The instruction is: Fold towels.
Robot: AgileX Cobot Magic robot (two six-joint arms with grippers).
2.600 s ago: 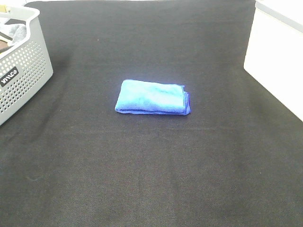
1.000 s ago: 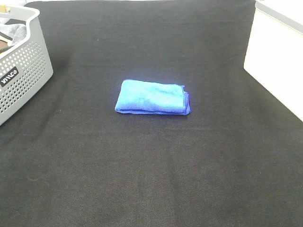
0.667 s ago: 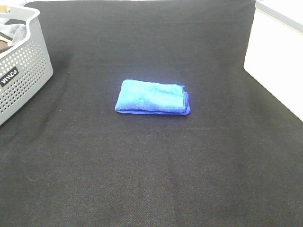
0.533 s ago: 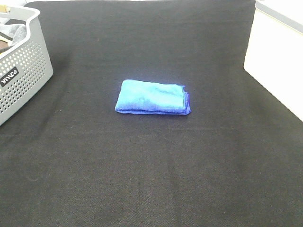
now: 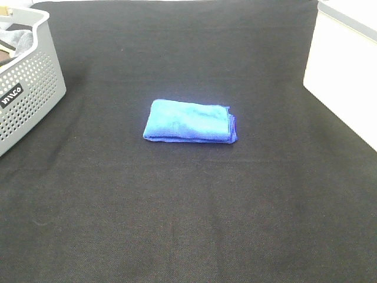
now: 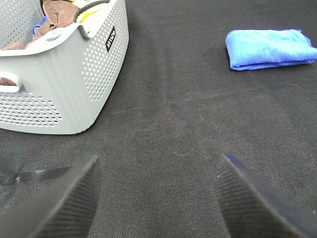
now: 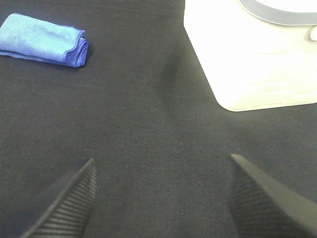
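Only the grippers have moved over the last few seconds. Both the left gripper (image 6: 157, 198) and right gripper (image 7: 161, 198) hover spread and empty; well ahead of both, the towel (image 5: 189, 121) lies folded on the black table (image 5: 188, 224), so folding looks done.

High camera and both low wrist cameras share the towel (image 5: 189, 121).

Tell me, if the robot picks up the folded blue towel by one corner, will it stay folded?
Probably not. The blue towel looks like soft, thin cloth with loose stacked layers at one end, so it would likely flop open. It seems light. Pushed across the black tablecloth, it would probably bunch rather than slide.
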